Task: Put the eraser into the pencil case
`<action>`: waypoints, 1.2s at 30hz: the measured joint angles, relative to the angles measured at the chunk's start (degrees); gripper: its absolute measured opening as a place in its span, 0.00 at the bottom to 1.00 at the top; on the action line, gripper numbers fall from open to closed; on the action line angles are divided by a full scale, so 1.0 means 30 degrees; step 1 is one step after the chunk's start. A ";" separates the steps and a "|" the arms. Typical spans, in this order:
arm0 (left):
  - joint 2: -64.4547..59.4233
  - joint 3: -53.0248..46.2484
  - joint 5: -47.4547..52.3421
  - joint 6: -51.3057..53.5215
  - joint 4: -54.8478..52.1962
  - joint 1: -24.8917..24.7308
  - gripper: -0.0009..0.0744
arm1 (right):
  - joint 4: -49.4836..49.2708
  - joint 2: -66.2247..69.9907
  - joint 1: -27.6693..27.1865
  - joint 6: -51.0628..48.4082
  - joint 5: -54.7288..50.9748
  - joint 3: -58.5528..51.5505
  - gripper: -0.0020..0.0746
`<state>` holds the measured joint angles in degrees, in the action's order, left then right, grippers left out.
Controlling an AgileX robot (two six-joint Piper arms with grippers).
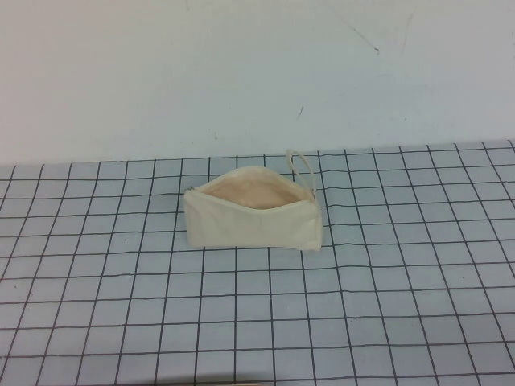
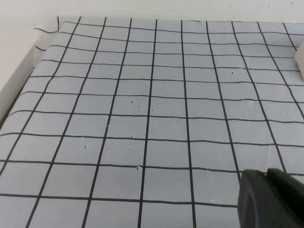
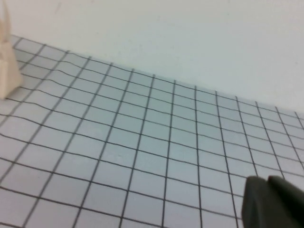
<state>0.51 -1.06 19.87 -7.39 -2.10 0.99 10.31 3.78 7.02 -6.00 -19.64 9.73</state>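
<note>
1. One case (image 1: 253, 219) stands on the grid mat (image 1: 257, 322), near the mat's far edge and roughly centred across the high view.
2. Case mouth: unzipped and facing up; peach lining (image 1: 256, 193) is exposed.
3. Strap (image 1: 303, 173): a thin loop rising from the case's right end, toward the wall (image 1: 257, 72).
4. Eraser: not visible in any view; whether it lies inside the case cannot be told.
5. Left gripper (image 2: 270, 199): only a dark part shows at the edge of the left wrist view, above bare mat. Claw is closed. A sliver of the case (image 2: 299, 59) shows at that view's edge.
6. Right gripper (image 3: 273, 202): only a dark part shows at the edge of the right wrist view, above bare mat. Claw is closed. The case end (image 3: 7, 71) is well apart from it.
7. Neither gripper appears in the high view.
</note>
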 joint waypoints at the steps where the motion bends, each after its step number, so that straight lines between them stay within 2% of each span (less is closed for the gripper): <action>1: 0.0000 0.0000 0.0000 0.0000 0.0000 0.0000 0.01 | -0.0004 -0.0498 -0.0202 0.0000 0.0133 -0.0473 0.03; 8: 0.0000 0.0000 0.0000 0.0000 0.0000 0.0000 0.01 | 0.0073 -0.1444 -0.1046 0.0000 0.0601 -0.3599 0.03; 18: 0.0000 0.0000 0.0000 0.0000 0.0000 0.0000 0.01 | -0.0293 -0.1444 -0.1046 0.0355 0.3665 -0.3776 0.03; 24: 0.0000 0.0000 0.0000 0.0000 0.0000 0.0000 0.01 | -0.1168 -0.1444 -0.2334 0.0394 0.4193 -0.3776 0.03; 29: 0.0000 0.0000 0.0000 0.0000 0.0000 0.0000 0.01 | -0.1994 -0.1444 -0.3341 0.0394 0.2714 -0.3776 0.03; 36: 0.0000 0.0000 0.0000 0.0000 0.0000 0.0000 0.01 | -0.2427 -0.1444 -0.3375 0.0430 0.0122 -0.3776 0.03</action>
<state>0.51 -1.06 19.87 -7.39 -2.10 0.99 3.03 -0.55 -3.10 -4.71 -19.27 -1.60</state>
